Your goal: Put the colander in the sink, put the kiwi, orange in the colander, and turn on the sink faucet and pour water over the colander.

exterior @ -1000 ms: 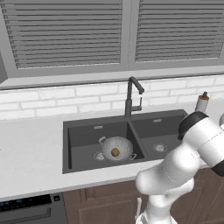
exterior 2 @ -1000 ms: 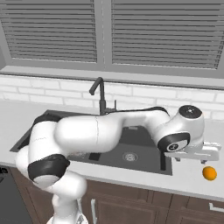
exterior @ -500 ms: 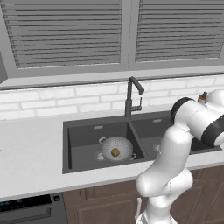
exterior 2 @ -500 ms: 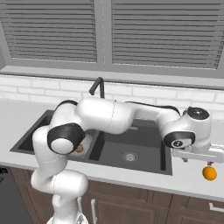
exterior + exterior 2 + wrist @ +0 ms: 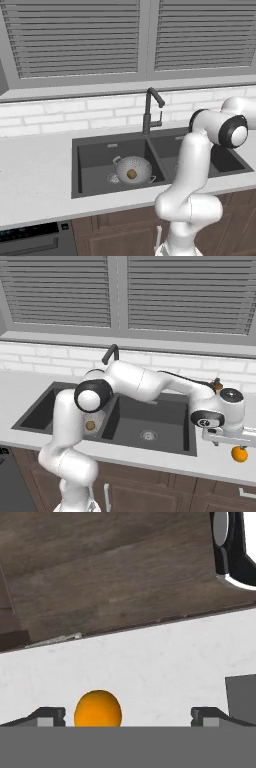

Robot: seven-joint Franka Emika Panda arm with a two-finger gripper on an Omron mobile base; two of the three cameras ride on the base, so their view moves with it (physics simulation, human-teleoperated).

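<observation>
Surface: a white counter (image 5: pixel 35 175) is seen over brown wooden cabinet fronts (image 5: pixel 115 577); behind it a white tile backsplash and slatted blinds (image 5: pixel 75 40) are shown.
Counts: one orange, one kiwi, one colander, one faucet and two sink basins are counted.
Gripper (image 5: pixel 127 714): its fingers are spread wide, nothing is held, and it is hung just above the orange (image 5: pixel 240 454) on the counter right of the sink.
Sink (image 5: pixel 95 152): the colander (image 5: pixel 134 169) is held in the left basin.
Colander: the kiwi (image 5: pixel 131 174) is contained.
Faucet (image 5: pixel 148 111): it is stood behind the divider.
</observation>
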